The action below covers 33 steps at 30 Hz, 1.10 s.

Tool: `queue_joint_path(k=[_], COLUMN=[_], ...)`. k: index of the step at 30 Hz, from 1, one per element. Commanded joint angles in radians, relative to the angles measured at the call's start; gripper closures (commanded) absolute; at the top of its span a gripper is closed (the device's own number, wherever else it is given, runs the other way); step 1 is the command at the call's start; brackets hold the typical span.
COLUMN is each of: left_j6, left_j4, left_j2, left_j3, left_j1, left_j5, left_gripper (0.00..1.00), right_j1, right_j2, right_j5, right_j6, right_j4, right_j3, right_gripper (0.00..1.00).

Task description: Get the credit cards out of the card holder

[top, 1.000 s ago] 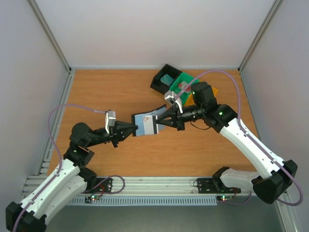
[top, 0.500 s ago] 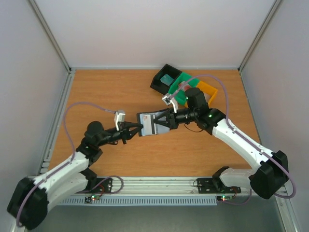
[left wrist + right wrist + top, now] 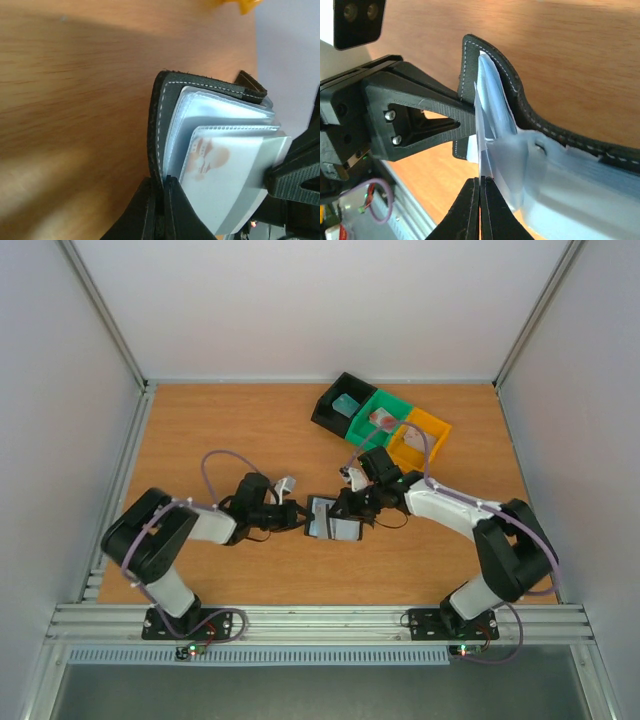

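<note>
The black card holder [image 3: 331, 524] hangs open low over the table between both grippers. My left gripper [image 3: 303, 516] [image 3: 162, 189] is shut on its stitched black cover [image 3: 157, 125]. A whitish card [image 3: 225, 172] with an orange print sits in a pale blue-grey pocket, one edge sticking out. My right gripper [image 3: 352, 511] [image 3: 480, 181] is shut on that thin edge [image 3: 481, 150], facing the left gripper. A teal-blue card [image 3: 347, 404] lies in the black tray [image 3: 328, 412]. A red/pink card [image 3: 383, 420] lies in the green tray [image 3: 368, 427].
An orange tray [image 3: 420, 438] stands right of the green one at the back right. Both arms are folded low over the wooden table [image 3: 230, 430]. A metal rail [image 3: 320, 618] runs along the near edge, and white walls close in three sides.
Both arms have folded down and drawn together, carrying the card holder lower, slightly right and nearer the front edge. Both grips have stayed closed.
</note>
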Motion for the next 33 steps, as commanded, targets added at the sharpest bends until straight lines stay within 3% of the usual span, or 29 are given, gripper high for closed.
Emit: queue_joint_path(k=[1, 10, 26, 30, 33], left_j6=[-0.048, -0.094, -0.098, -0.098, -0.095], left_j4=[0.007, -0.030, -0.012, -0.005, 0.001], left_j2=[0.144, 0.279, 0.271, 0.264, 0.265], left_j3=[0.097, 0.151, 0.148, 0.142, 0.150], left_j1=[0.010, 0.053, 0.051, 0.050, 0.043], left_j5=[0.030, 0.039, 0.048, 0.045, 0.060], left_gripper=[1.00, 1.00, 1.00, 1.00, 1.00], right_j1=[-0.036, -0.180, -0.237, -0.283, -0.299], right_j2=[0.076, 0.116, 0.108, 0.152, 0.254], right_j5=[0.018, -0.070, -0.119, -0.167, -0.223], right_j6=[0.047, 0.056, 0.064, 0.005, -0.101], right_j4=[-0.040, -0.049, -0.088, -0.141, -0.228], right_j3=[0.040, 0.018, -0.013, 0.004, 0.105], right_gripper=[0.99, 0.95, 0.78, 0.53, 0.45])
